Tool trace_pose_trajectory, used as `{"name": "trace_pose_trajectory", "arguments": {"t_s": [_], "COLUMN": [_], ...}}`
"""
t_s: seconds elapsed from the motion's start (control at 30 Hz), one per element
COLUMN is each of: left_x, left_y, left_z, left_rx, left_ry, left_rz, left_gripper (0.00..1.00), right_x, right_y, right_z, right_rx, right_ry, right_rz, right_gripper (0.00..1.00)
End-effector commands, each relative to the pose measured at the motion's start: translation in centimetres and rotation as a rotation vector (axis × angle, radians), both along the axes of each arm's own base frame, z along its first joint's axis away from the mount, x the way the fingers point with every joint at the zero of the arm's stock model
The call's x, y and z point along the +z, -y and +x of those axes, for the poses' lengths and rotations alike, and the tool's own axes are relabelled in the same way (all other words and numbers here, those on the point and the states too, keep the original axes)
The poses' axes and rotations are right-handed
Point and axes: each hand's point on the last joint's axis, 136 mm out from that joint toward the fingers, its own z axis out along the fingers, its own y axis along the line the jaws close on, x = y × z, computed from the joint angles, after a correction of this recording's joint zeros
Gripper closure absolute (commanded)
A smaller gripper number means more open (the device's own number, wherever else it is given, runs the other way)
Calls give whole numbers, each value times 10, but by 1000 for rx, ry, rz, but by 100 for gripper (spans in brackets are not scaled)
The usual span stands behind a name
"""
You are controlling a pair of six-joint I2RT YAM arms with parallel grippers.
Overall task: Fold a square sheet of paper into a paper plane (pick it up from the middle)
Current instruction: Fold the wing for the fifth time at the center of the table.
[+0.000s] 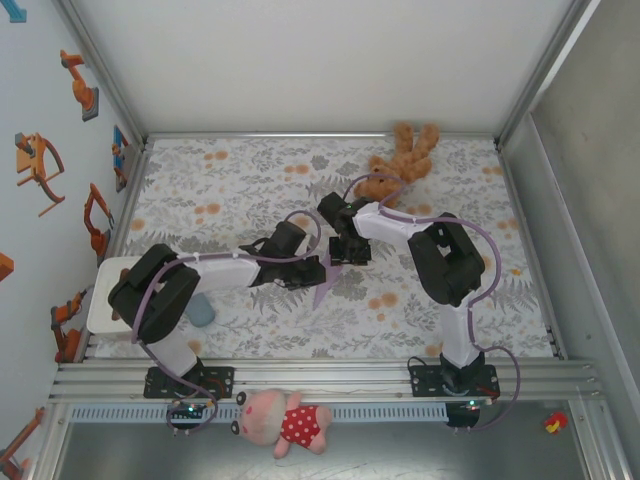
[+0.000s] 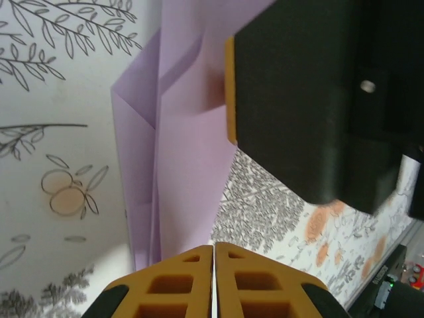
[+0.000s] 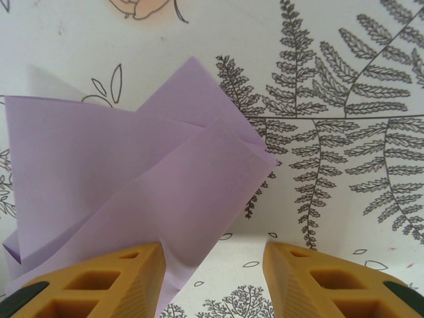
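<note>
The lilac paper (image 1: 325, 285) lies folded into a narrow pointed shape on the floral mat, between the two grippers. In the left wrist view the paper (image 2: 179, 165) shows layered flaps and long creases. My left gripper (image 2: 214, 250) is shut, its tips resting right at the paper's near end with nothing seen between them. The right gripper's black body (image 2: 318, 99) hangs over the paper's far part. In the right wrist view the paper's flaps (image 3: 132, 179) lift slightly. My right gripper (image 3: 212, 265) is open, its left finger (image 3: 126, 281) over the paper's edge, its right finger over bare mat.
A brown teddy bear (image 1: 400, 160) lies at the back of the mat. A grey-blue pad (image 1: 203, 312) and a white tray (image 1: 105, 295) sit near the left arm's base. A pink pig toy (image 1: 285, 420) lies on the front rail. Walls close in both sides.
</note>
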Motion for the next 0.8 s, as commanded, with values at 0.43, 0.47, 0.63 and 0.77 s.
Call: {"name": "trace_pose_trajectory", "arguments": {"t_s": [0.43, 0.47, 0.63, 0.77], "left_x": [-30, -32, -37, -38], "left_y": [-16, -17, -25, -28], "left_z": [3, 1, -2, -4], "left_rx": [50, 52, 69, 83], "left_ry": [-47, -51, -57, -63], "left_rz": [81, 87, 97, 92], "left_gripper": [94, 94, 95, 95], "right_x": [-40, -32, 0, 8], "right_y": [-18, -20, -30, -30], "right_z": [-14, -11, 2, 8], "right_rx": [65, 80, 145, 146], "right_ry": [-63, -46, 15, 28], "right_rz": [109, 130, 277, 341], "right_gripper": [50, 49, 45, 45]}}
